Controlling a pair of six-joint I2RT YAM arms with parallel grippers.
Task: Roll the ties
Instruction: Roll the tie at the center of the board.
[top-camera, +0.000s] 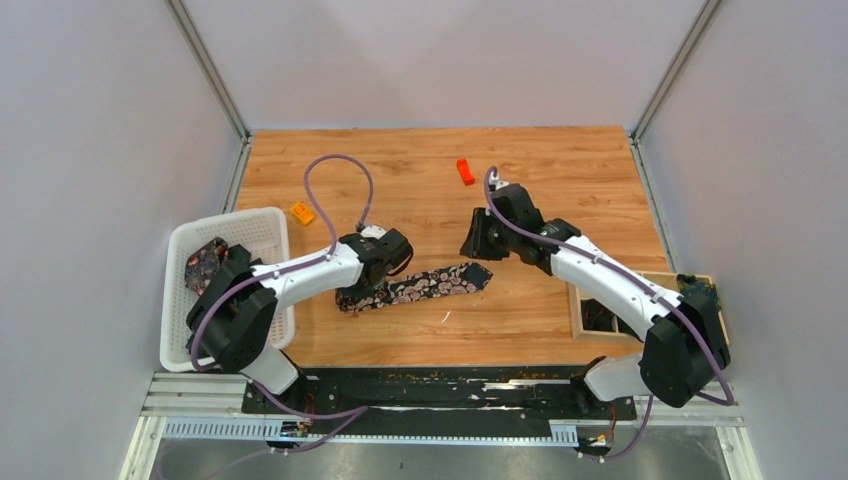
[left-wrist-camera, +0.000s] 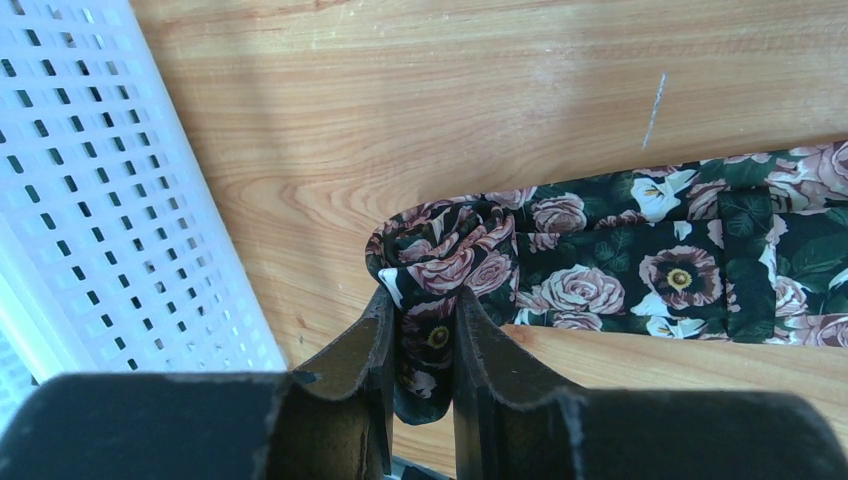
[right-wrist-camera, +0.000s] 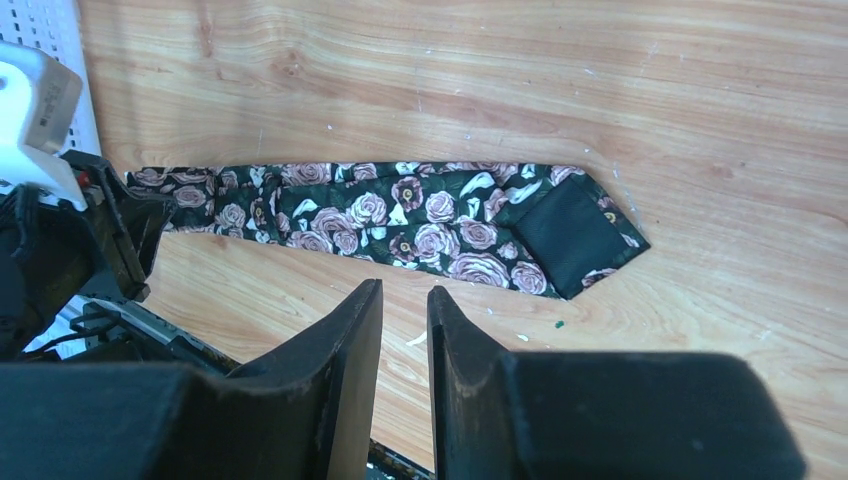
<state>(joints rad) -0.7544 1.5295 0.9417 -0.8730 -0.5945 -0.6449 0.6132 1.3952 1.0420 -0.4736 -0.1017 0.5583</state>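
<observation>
A black tie with pink-white roses (top-camera: 430, 285) lies flat across the middle of the wooden table, with its wide pointed end to the right. My left gripper (top-camera: 352, 295) is shut on the tie's narrow left end, which is folded over into a small loop (left-wrist-camera: 440, 250) between the fingers (left-wrist-camera: 372, 340). The rest of the tie (left-wrist-camera: 620, 260) runs off to the right. My right gripper (top-camera: 470, 245) hovers above the table behind the tie's wide end (right-wrist-camera: 575, 235). Its jaws stand a narrow gap apart with nothing between them (right-wrist-camera: 405, 300).
A white perforated basket (top-camera: 255, 225) stands at the left and holds a bundled floral tie (top-camera: 205, 262); its wall shows in the left wrist view (left-wrist-camera: 100, 200). Two orange blocks (top-camera: 465, 171) (top-camera: 300, 212) lie farther back. A wooden box (top-camera: 578, 318) sits at the right.
</observation>
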